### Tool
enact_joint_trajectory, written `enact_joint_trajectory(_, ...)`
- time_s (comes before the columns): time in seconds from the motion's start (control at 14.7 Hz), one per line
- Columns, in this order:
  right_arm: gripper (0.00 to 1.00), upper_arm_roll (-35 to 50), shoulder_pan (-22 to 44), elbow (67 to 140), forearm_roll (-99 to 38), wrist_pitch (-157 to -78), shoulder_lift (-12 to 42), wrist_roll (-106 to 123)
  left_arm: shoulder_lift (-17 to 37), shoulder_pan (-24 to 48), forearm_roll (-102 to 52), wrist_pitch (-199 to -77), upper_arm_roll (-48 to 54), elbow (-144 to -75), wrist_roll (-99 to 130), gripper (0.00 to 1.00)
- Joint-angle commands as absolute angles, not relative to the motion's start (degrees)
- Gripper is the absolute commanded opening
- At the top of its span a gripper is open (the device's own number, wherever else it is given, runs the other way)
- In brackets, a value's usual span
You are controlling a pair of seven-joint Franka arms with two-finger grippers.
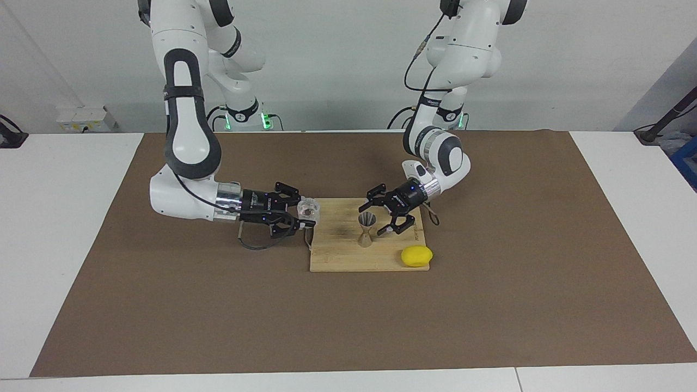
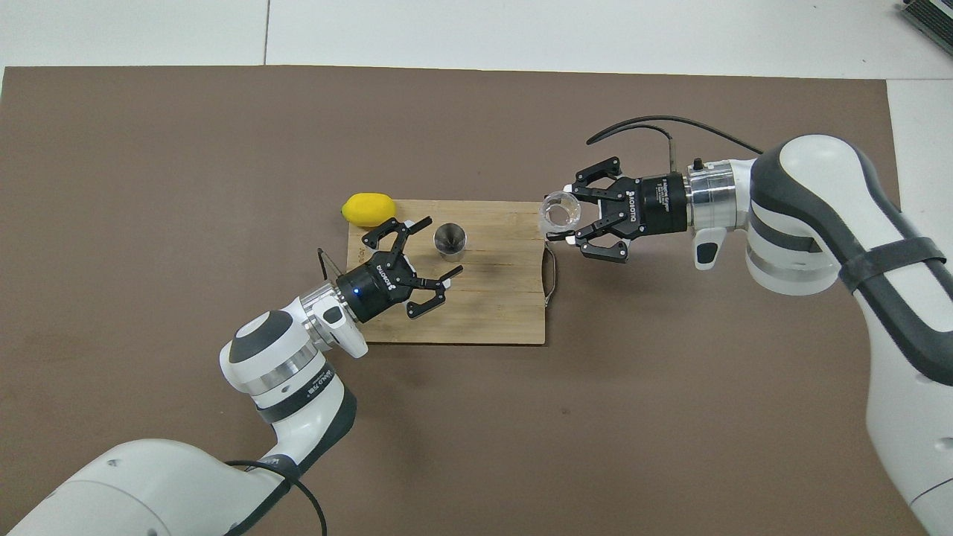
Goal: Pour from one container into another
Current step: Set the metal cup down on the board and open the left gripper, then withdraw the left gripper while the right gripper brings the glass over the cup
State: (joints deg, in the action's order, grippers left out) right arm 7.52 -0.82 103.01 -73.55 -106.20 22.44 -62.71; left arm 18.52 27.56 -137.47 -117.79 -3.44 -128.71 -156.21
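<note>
Both rims (image 2: 450,240) (image 2: 558,214) round overhead

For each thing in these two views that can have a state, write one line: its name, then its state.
Glass tumbler: held off the table at the board's edge, gripped by the right end effector.
Jigger: upright on the cutting board, free.
Left end effector: open, beside the jigger.
Lemon: resting at the board's corner.

A clear, glossy glass tumbler (image 1: 308,208) with faceted walls. A silvery, smooth metal jigger (image 1: 366,230) with a dull sheen. A pale wooden cutting board (image 1: 337,256) with visible grain, matt. A smooth yellow lemon (image 1: 416,256). A matt brown mat (image 1: 163,305) covers the white table (image 1: 49,218).
</note>
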Motion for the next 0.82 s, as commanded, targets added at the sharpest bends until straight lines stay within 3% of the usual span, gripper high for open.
enact_joint_trajectory(0.0,0.00,7.74,0.17,104.50,-76.72,-107.66,21.71,-60.12,18.54,26.63,-137.37,-117.86,-3.08,-129.20,-160.40,1.00)
enact_joint_trajectory(0.75,0.00,7.73,6.32,104.41,-77.52,-118.03,22.41,-59.33,11.52,19.87,-127.81,-117.51,-3.08,-136.75,-160.22,1.00)
